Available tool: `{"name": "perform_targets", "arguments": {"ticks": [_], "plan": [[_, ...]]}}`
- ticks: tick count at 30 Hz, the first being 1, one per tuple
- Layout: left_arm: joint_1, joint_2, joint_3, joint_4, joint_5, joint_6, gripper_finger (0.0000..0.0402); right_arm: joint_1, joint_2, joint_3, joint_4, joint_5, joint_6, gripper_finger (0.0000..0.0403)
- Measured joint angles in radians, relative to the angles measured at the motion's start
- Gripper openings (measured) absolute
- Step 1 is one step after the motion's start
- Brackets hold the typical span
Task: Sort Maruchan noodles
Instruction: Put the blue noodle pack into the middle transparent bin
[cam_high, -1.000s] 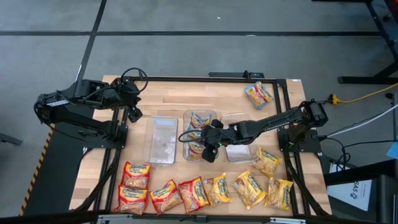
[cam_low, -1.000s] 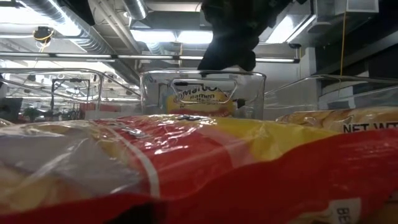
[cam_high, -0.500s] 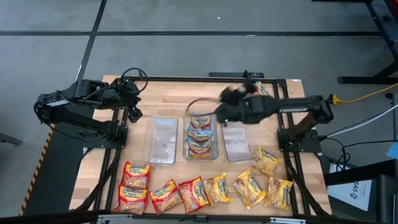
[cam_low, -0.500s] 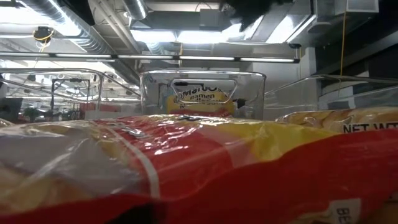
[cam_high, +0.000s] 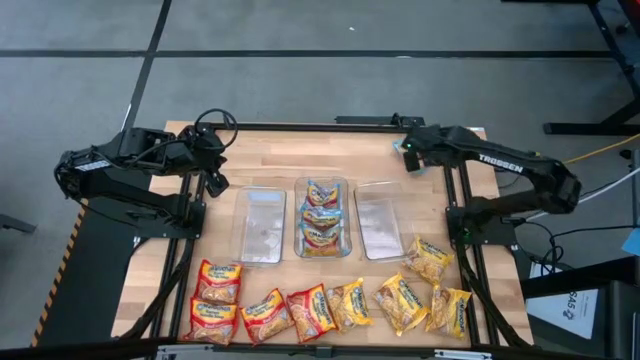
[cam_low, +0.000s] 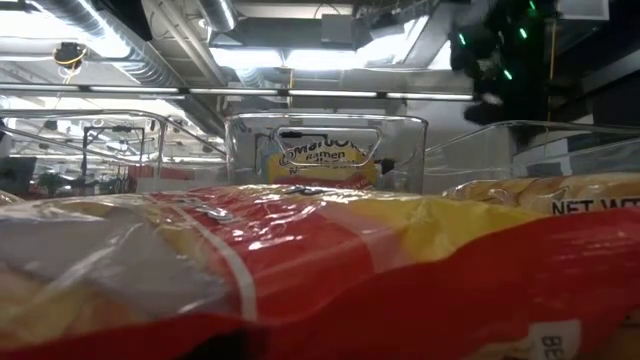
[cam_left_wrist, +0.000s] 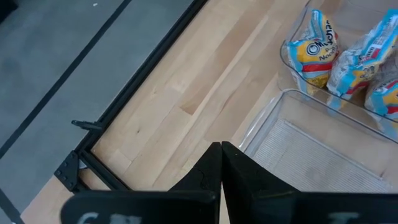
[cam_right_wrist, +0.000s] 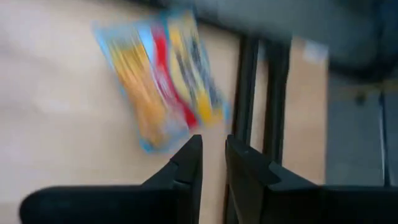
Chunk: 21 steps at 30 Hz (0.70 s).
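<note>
My right gripper moves over the table's far right corner, its fingers a narrow gap apart, holding nothing. A blue-trimmed Maruchan packet lies flat on the wood just beyond its fingertips. In the high view the right arm covers that packet. Three blue-trimmed packets lie in the middle clear tub. Red-orange packets and yellow packets lie in a row along the near edge. My left gripper is shut and waits above the far left part of the table.
Two clear tubs, the left tub and the right tub, flank the middle one. One yellow packet lies apart near the right tub. Black frame rails run beside the far right packet. A red packet fills the low view's foreground.
My right gripper has risen out of the middle tub and swung fast toward the table's far right corner, still moving over the blue-trimmed packet there. The packets in the middle tub stay where they lay.
</note>
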Motion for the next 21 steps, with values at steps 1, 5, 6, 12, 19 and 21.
{"name": "perform_targets", "arguments": {"ticks": [1,5,6,12,19,21], "plan": [[0.000,0.000,0.000,0.000,-0.006,0.000,0.0000,-0.041,-0.015,-0.043,0.048,-0.053,-0.022,0.0069],[0.000,0.000,0.000,0.002,-0.022,0.000,0.0000,-0.169,-0.059,-0.180,0.296,-0.243,-0.106,0.0069],[0.000,0.000,0.000,0.002,-0.021,0.000,0.0000,-0.190,-0.059,-0.203,0.366,-0.280,-0.125,0.0069],[0.000,0.001,0.000,0.003,-0.021,-0.021,0.0000,-0.272,-0.039,-0.247,0.617,-0.335,-0.135,0.0070],[0.000,0.001,0.000,0.003,-0.015,-0.030,0.0000,-0.331,0.057,-0.247,0.620,-0.380,-0.135,0.0103],[0.000,0.001,0.000,0.003,-0.015,-0.030,0.0000,-0.328,0.089,-0.247,0.627,-0.384,-0.132,0.0128]]}}
